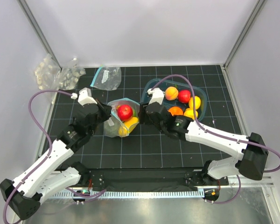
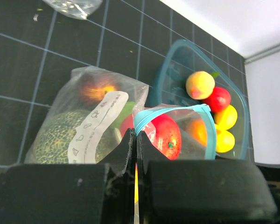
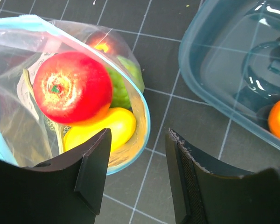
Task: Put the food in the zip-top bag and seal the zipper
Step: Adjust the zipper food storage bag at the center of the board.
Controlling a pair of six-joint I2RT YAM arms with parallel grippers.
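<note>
Black gridded mat (image 1: 130, 154), white walls (image 1: 130, 32) | left gripper (image 1: 105, 113) pinched on zip-top bag (image 1: 111, 129) | right gripper (image 3: 137, 140) just beside that bag, jaws apart

The zip-top bag (image 1: 115, 127) stands mid-table, its mouth nearly filled by a red ball (image 1: 125, 112) and a lemon (image 1: 130, 123), so there is little room inside. The left gripper (image 1: 107, 111), clamped on the rim, blocks the bag's left side. The right gripper (image 1: 142, 114), jaws apart, occupies the narrow gap between the bag and the blue tub (image 1: 148, 88) on the right. Far left, packs of white lumps (image 1: 51, 74) and a flat clear bag (image 1: 107, 77) crowd the corner. The black mat (image 1: 144, 149) on the bag's near side lies bare, free for a gripper to pass.
</note>
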